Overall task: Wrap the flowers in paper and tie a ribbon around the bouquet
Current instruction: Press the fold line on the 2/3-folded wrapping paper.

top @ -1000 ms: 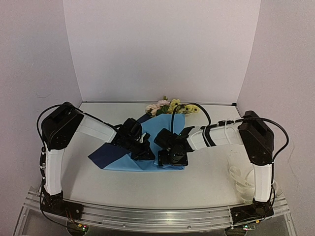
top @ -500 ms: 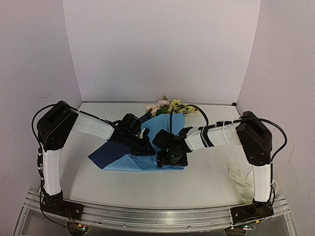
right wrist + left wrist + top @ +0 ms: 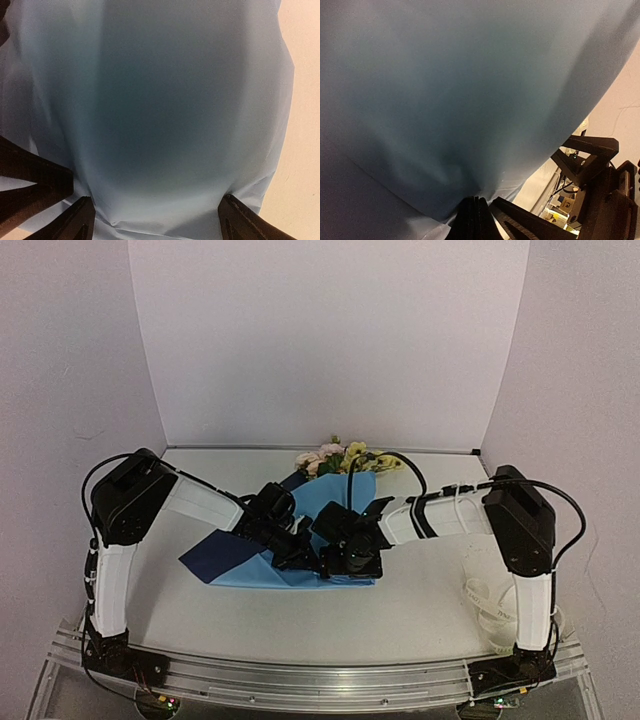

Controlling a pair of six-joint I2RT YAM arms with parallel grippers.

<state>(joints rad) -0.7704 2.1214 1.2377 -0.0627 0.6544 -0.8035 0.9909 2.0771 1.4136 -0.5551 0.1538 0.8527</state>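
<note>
Both at the paper (image 3: 312, 502): left gripper (image 3: 474, 202) pinching, right gripper (image 3: 156, 200) spread

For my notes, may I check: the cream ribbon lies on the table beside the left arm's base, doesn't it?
Not quite. The top external view shows the cream ribbon lying on the table beside the right arm's base, not the left.
</note>
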